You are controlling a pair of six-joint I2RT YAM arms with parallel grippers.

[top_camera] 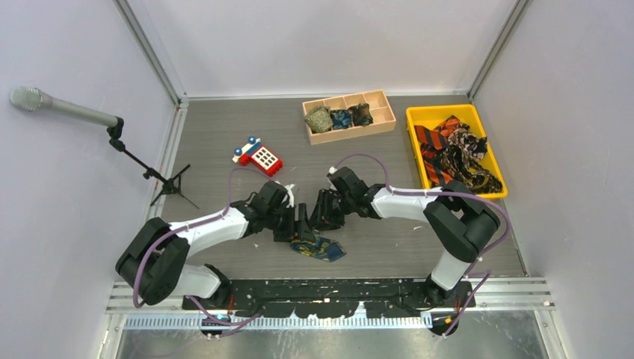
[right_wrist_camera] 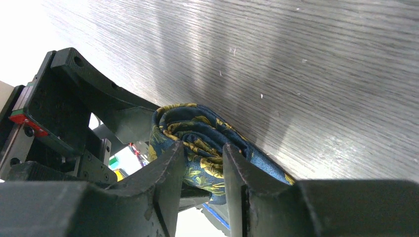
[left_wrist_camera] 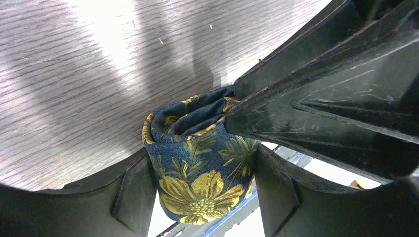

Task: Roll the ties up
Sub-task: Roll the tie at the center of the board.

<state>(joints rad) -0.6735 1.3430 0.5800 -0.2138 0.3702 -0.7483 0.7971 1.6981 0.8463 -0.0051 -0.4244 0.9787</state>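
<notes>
i see both arms stretched low and turned inward, so they meet in the near middle of the scene. the left arm comes from the left, the right arm from the right. the left gripper presses its fingers on both sides of the rolled navy tie. the right gripper is letting go of the same roll, its jaws narrow.

Lower centre: your rolled tie on the table.
Upper middle: box holding coils.
Upper right: bin holding ties.
</notes>
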